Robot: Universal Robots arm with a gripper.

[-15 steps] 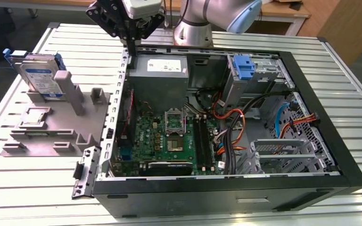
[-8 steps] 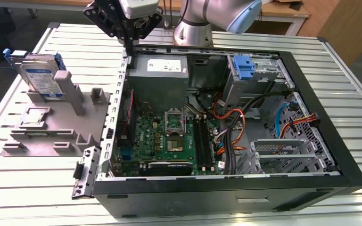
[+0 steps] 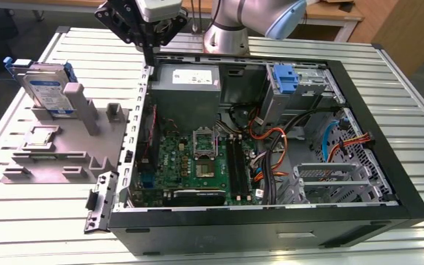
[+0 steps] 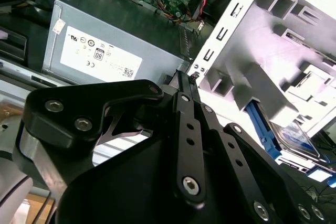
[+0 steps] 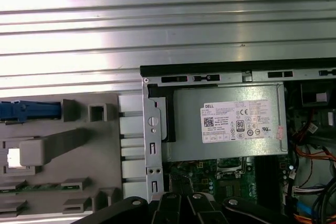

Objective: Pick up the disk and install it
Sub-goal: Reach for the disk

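Observation:
The disk stands upright in a slot at the far end of the grey fixture, on the exterior view's left: a silver drive with a white-and-blue label in a blue carrier. In the first wrist view the disk is an edge-on blue strip, and in the second wrist view the disk lies beyond the fixture's grey posts. My gripper hangs shut and empty over the case's far left corner, to the right of the disk and apart from it. Its fingers meet at the tips.
The open computer case lies on a slatted metal table, with a power supply, motherboard and loose cables inside. Another blue carrier sits in the drive bay. A small square chip rests on the fixture.

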